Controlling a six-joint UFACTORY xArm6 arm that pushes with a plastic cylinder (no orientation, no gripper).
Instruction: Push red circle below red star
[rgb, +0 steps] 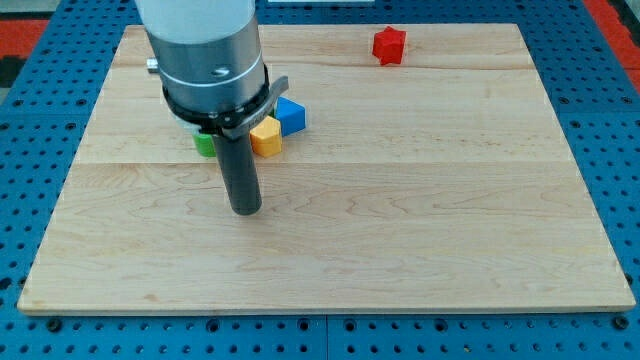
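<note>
A red star-shaped block (389, 45) sits near the view's top, right of the middle. No red circle shows; the arm's body may hide it. My tip (245, 210) rests on the board left of centre, below a cluster of blocks: a yellow block (266, 136), a blue block (290, 115) and a green block (204, 143) partly hidden behind the rod. The tip is a short way below the yellow block and touches none of them.
The wooden board (420, 220) lies on a blue pegboard table (620, 120). The arm's grey cylindrical body (205, 50) covers the board's top left part.
</note>
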